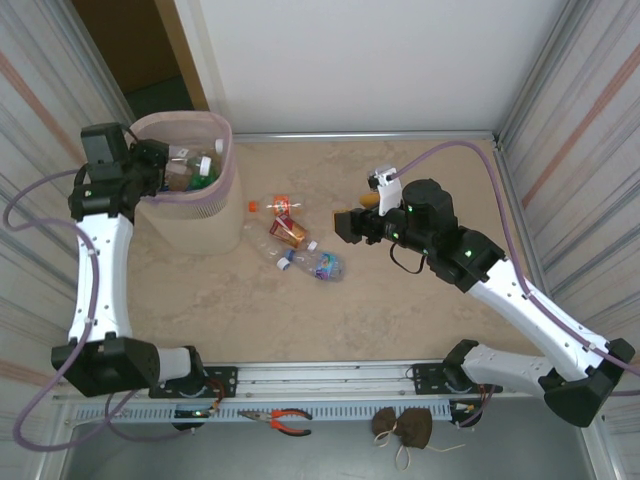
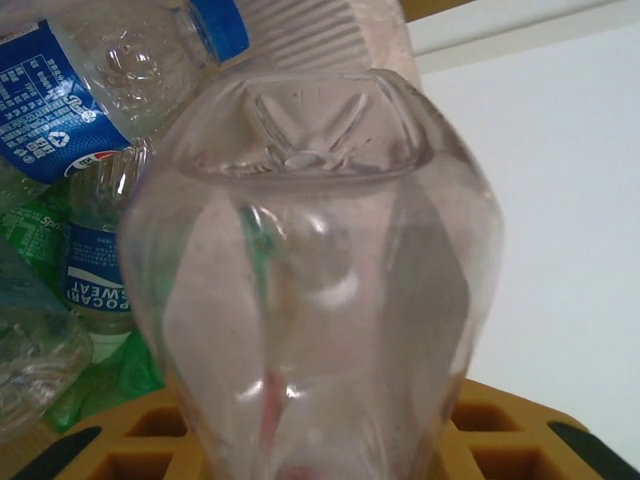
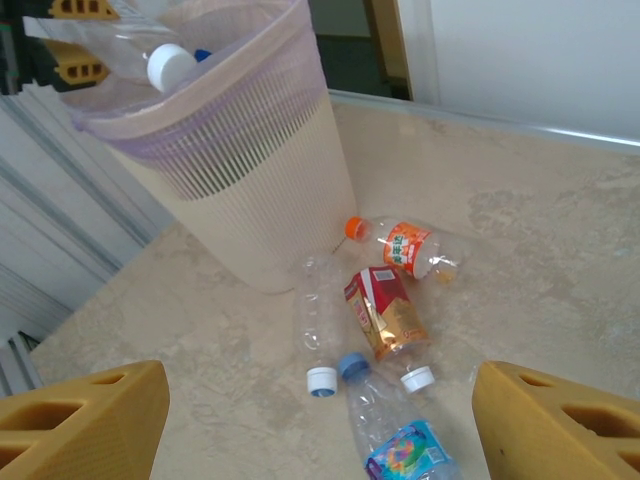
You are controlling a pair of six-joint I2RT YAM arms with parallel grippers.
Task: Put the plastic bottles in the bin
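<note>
The bin (image 1: pixel 215 215) stands at the back left, pale pink and ribbed, also seen as the bin (image 3: pixel 250 170) in the right wrist view. My left gripper (image 1: pixel 163 181) hangs over its rim, shut on a clear bottle (image 2: pixel 320 260) with a white cap (image 3: pixel 170 65), its base toward the wrist camera. Blue-labelled bottles (image 2: pixel 60 110) and green ones lie inside the bin. On the table lie an orange-capped bottle (image 3: pixel 412 247), a red-labelled bottle (image 3: pixel 387 312), a clear bottle (image 3: pixel 318 318) and a blue-capped bottle (image 3: pixel 400 440). My right gripper (image 3: pixel 320 400) hovers open above them, holding nothing.
Ribbed metal walls (image 1: pixel 575 120) close in both sides and a rail (image 1: pixel 360 135) runs along the back. Bare marble tabletop (image 1: pixel 420 320) lies in front of and right of the bottle cluster. Pliers (image 1: pixel 285 418) and a small pouch (image 1: pixel 405 427) rest beyond the near edge.
</note>
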